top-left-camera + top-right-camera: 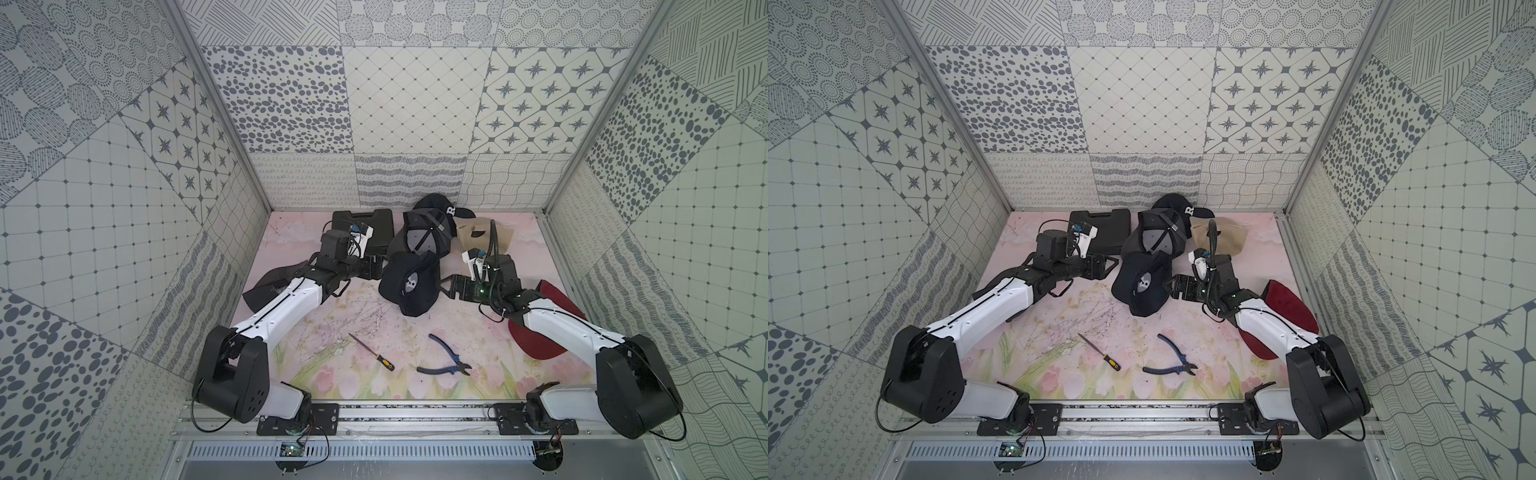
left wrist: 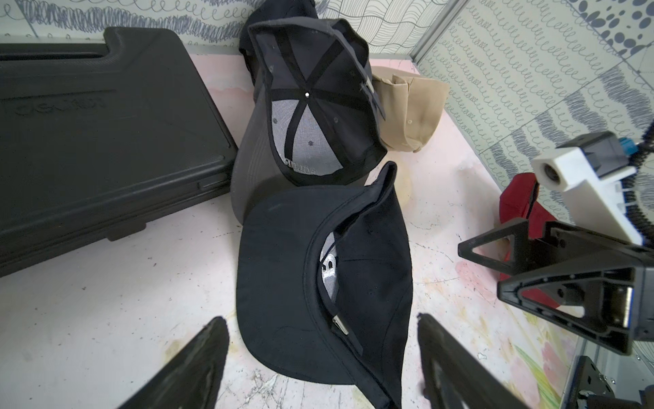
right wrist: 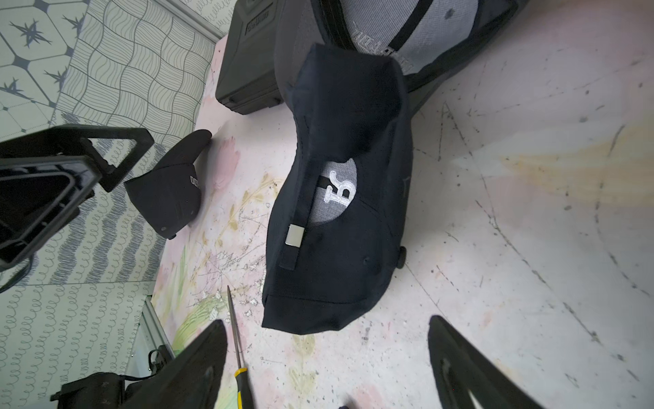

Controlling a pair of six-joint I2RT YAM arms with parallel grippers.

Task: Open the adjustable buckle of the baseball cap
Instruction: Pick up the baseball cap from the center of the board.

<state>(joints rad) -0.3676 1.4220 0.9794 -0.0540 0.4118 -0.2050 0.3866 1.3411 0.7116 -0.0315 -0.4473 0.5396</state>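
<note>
Spread right pincer (image 3: 326, 320); buckle (image 3: 294, 234) face-on solely in right wrist view

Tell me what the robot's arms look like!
The left arm and right arm are glossy white shells with chunky black joints and a thin black cable along each. The left pincer and right pincer are black, with hollow triangular fingers. A small white camera block rides each wrist.
</note>
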